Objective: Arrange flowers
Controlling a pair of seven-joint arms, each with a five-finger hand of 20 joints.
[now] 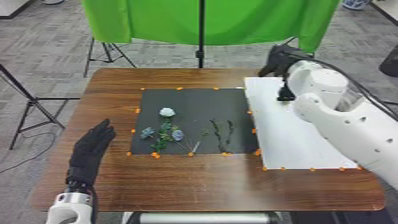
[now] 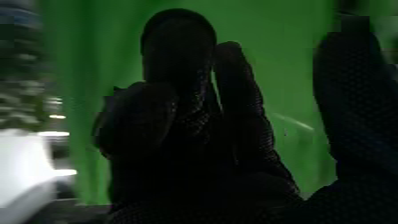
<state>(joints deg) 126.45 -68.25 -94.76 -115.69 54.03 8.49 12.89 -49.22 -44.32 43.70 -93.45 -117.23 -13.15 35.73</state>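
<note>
The robot's right hand (image 1: 281, 59) is over the far right corner of the brown table (image 1: 108, 180), beside the far end of the white board (image 1: 306, 145), with its fingers long and parted and nothing in its grasp; in the wrist view they rise against the green cloth (image 2: 293, 100). The flowers lie well apart from it, on the dark mat (image 1: 191, 102), to its left and closer to the robot, so the next reach would have to come back across the mat's right edge. Nearest that edge are two thin green stems (image 1: 230, 131), side by side, their long axis running from the robot's side toward the far side; a grasp would best close across them, from left and right. Farther left are the white bloom (image 1: 167, 112), at the far end of its bunch, and two bluish flower heads (image 1: 147, 132) just nearer the robot. That bluish pair is closer to the left hand (image 1: 86, 152), which is open at the table's left, fingers straight and pointing away from the robot. Below the right hand, a small dark shape (image 1: 286, 94) at the white board may be a holder or part of the arm; the view is too poor to say. The arranging looks to be at its start, the flowers loose and flat. Thin stems could slip or roll under gloved fingers.
</note>
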